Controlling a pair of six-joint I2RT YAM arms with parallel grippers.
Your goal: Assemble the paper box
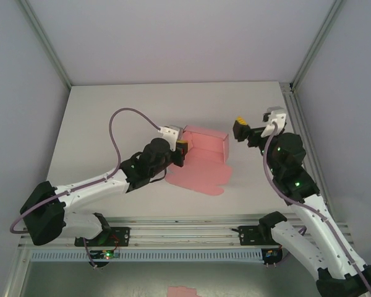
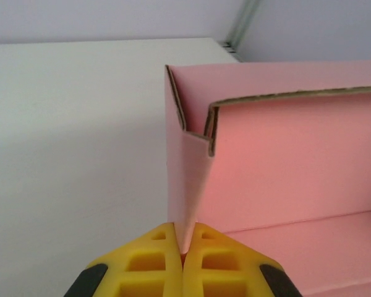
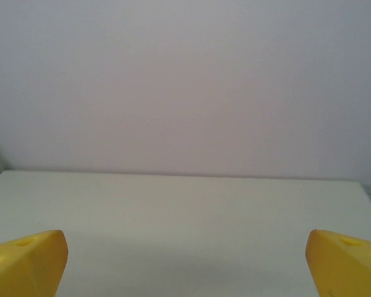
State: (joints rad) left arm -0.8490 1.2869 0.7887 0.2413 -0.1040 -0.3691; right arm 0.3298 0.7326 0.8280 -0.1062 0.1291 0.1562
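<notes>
Top external view: the paper box (image 1: pixel 205 143) stands near the centre of the white surface (image 1: pixel 105 117). It is partly raised. The far wall and both end walls are upright, and a flat pink panel with a rounded edge lies spread on the surface toward 6 o'clock. The left pincer (image 1: pixel 182 150) sits at the box's 9 o'clock end, against that end wall. The right pincer (image 1: pixel 240 129) is near the box's 3 o'clock end, with no contact visible. A small pink scrap (image 1: pixel 184 291) lies at 6 o'clock, beyond the mounting rail (image 1: pixel 185 238).

Left wrist view: the left pincer (image 2: pixel 183 247) is closed, its yellow fingers (image 2: pixel 151 263) pinching a thin upright card wall of the paper box (image 2: pixel 297 161). That wall rises to a folded corner with a brown cut edge.

Right wrist view: the right pincer (image 3: pixel 185 260) stands wide open. Its fingertips (image 3: pixel 25 260) are at 7 and 5 o'clock, with bare surface between them and nothing gripped.
</notes>
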